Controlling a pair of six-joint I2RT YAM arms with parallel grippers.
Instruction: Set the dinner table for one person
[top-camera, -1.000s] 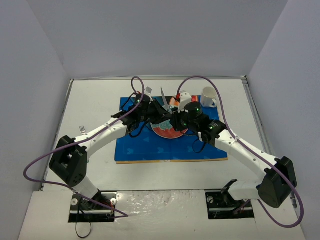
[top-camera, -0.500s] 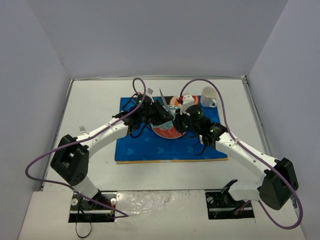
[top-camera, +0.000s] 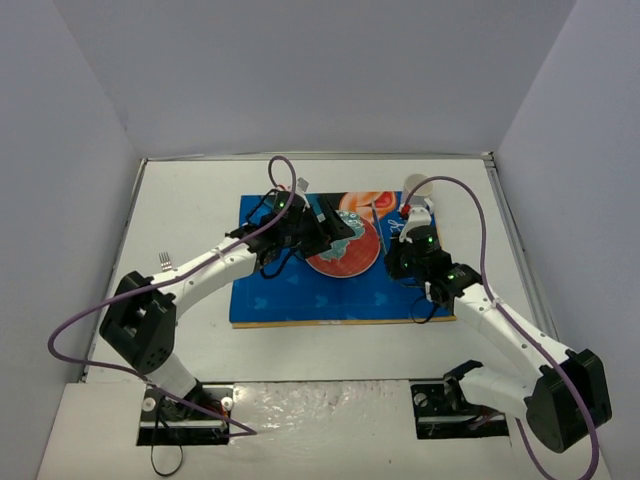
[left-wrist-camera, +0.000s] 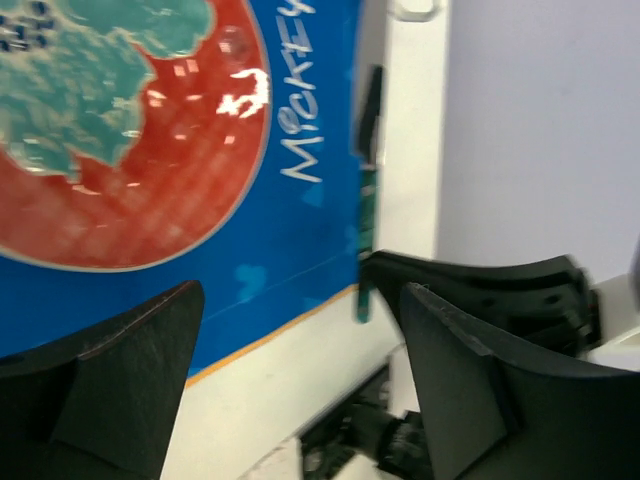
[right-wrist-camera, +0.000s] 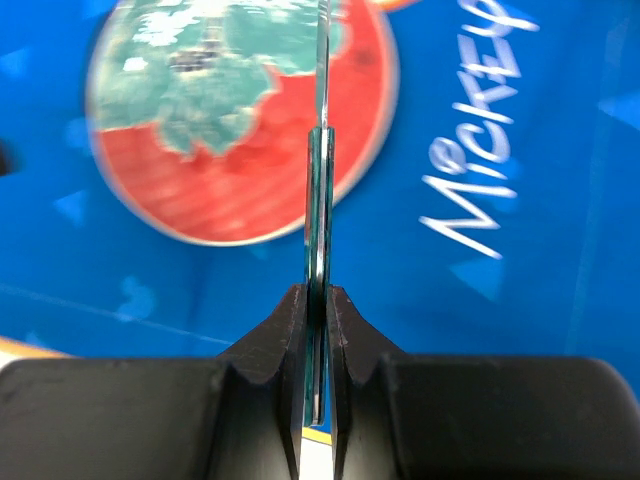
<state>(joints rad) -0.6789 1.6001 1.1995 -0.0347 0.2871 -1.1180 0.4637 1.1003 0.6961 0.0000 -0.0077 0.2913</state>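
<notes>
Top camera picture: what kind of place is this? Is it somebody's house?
Probably a robot test booth, not a house: plain walls box in the white table, and a left arm and right arm are bolted at its near edge.

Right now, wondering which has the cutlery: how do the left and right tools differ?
Left tool stands open and empty; right tool is shut on the knife. Left tool hangs over the plate's left rim; right tool is off its right side. Both are above the blue placemat.
</notes>
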